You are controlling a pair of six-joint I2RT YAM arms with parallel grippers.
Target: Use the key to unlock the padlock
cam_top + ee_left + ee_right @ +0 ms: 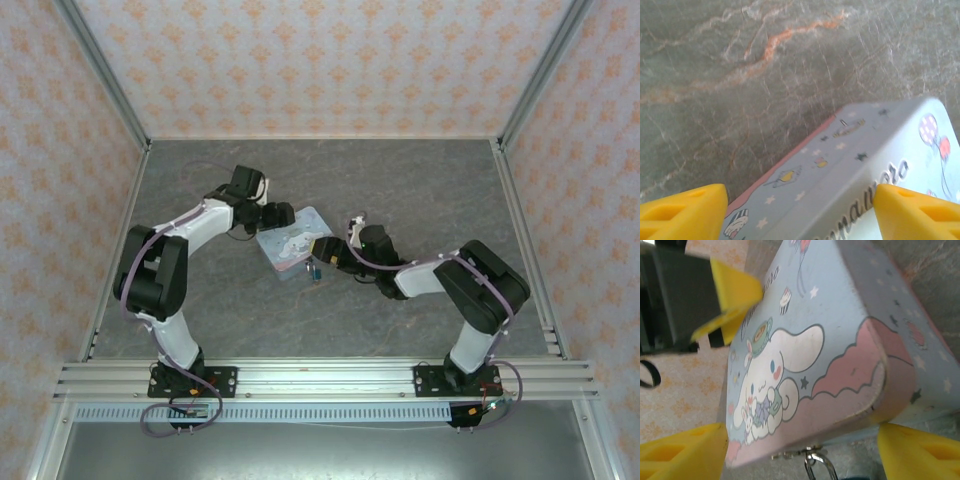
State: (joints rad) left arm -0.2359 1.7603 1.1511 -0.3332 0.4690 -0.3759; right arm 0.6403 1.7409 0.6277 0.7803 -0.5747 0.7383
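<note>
Presumably to steady the padlock [314, 271], my left end effector [279, 216] hovers open above the tin [292, 240] while the right end effector [325, 251], released, straddles its corner.

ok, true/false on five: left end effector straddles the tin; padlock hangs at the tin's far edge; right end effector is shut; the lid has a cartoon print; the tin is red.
1. The left end effector has the tin between its fingers: false, it is open above the tin's edge.
2. The padlock hangs at the tin's far edge: false, it sits at the near edge, toward the arm bases.
3. The right end effector is shut: false, its fingers stand wide apart at the tin's near end.
4. The lid carries a cartoon print: true.
5. The tin is red: false, it is pale blue with pink.
</note>
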